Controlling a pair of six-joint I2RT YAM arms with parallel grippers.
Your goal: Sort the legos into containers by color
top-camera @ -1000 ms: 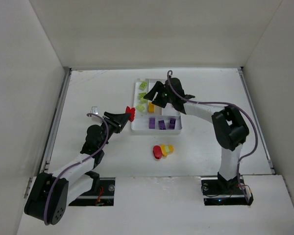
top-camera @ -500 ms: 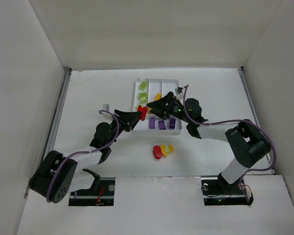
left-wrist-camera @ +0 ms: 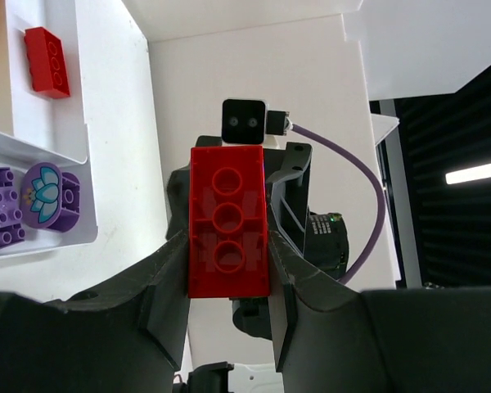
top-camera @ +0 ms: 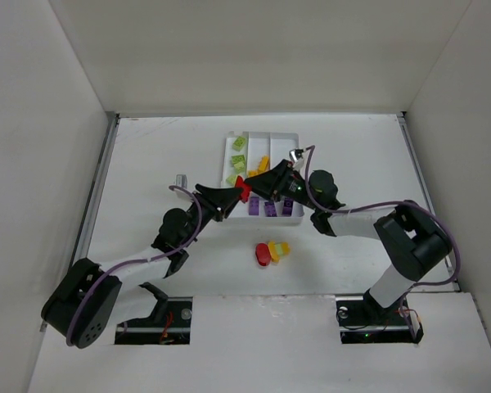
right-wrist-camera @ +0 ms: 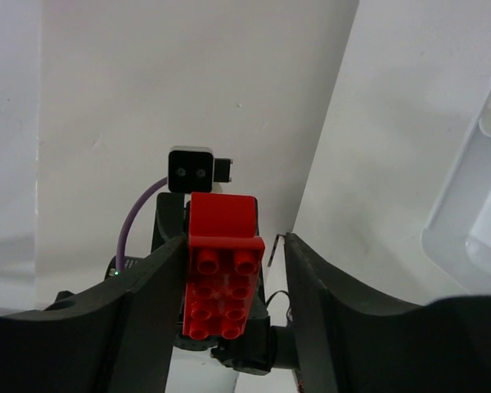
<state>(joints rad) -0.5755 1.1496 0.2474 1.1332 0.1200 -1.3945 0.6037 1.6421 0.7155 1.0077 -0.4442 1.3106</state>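
left gripper (left-wrist-camera: 227,255) clamps red rectangular plastic brick (left-wrist-camera: 228,219), long axis across its fingers | right gripper (right-wrist-camera: 235,246) opposite, jaws straddling brick's far end, gap on one side

The left gripper (top-camera: 240,193) carries its red lego (top-camera: 244,191) rightward, from just outside the tray's (top-camera: 283,144) left wall to above its left side. The right gripper (top-camera: 253,187) swings up from over the tray's far middle to face it. Its fingers now straddle that lego, with a gap on one side.
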